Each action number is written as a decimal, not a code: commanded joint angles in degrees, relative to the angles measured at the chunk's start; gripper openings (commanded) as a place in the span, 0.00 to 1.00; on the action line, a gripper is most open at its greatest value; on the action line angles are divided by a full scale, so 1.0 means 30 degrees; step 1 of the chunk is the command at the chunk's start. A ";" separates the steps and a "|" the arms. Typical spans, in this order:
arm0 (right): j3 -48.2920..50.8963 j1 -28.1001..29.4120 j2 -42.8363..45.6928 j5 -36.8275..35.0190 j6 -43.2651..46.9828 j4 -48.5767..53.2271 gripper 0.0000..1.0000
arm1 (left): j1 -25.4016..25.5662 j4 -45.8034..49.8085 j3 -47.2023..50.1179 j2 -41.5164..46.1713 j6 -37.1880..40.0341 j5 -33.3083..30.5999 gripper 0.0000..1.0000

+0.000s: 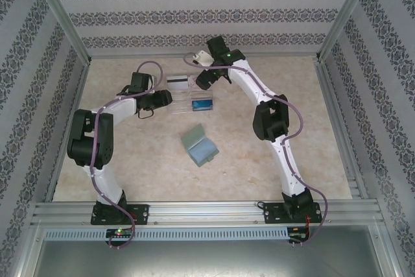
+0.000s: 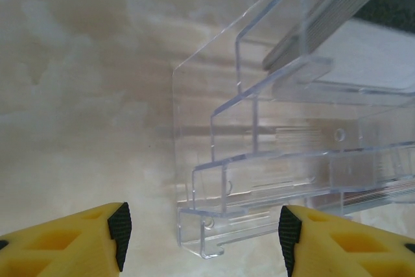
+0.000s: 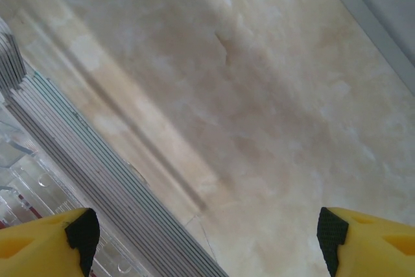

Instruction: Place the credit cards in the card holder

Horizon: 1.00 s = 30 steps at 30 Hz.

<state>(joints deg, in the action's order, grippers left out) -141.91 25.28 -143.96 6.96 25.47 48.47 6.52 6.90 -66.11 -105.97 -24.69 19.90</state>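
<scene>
Card holder (image 1: 199, 147) lies at centre frame with bare table (image 1: 130, 167) all round, well below both grippers up at the clear tray (image 2: 194, 128) of credit cards (image 1: 202, 104): left gripper (image 2: 202, 231) spread at the tray's left corner, right gripper (image 3: 207, 235) spread wide, empty, beside the stacked cards.

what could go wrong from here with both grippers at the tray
1. The open left gripper straddles a corner of the clear plastic tiered tray; closing could grab or shove the tray, not a card.
2. The grey-white cards beside the open right gripper are tightly stacked; several might lift together.
</scene>
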 commanded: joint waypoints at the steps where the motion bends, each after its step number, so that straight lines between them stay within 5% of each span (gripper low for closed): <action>1: -0.1067 0.0128 -0.0482 -0.1141 -0.0117 -0.0314 0.88 | -0.0080 -0.0217 -0.0518 -0.0602 -0.0135 0.0545 0.64; 17: -0.1536 -0.0073 -0.0115 0.0592 -0.0773 -0.0474 0.76 | -0.0067 -0.0334 -0.0303 -0.0564 -0.0084 0.0862 0.64; 25: -0.1389 -0.0274 -0.0120 0.1409 -0.1049 -0.0180 0.63 | -0.0087 -0.0289 -0.0405 -0.0594 -0.0091 0.0913 0.64; 30: -0.1404 -0.0406 -0.0257 0.2014 -0.0916 -0.0189 0.73 | -0.0066 0.0208 -0.0915 -0.1134 0.0105 0.0915 0.63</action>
<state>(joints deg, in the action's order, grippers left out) -144.70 24.77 -144.49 10.33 22.87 47.13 6.52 6.92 -66.54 -107.85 -24.67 22.06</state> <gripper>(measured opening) 0.715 0.633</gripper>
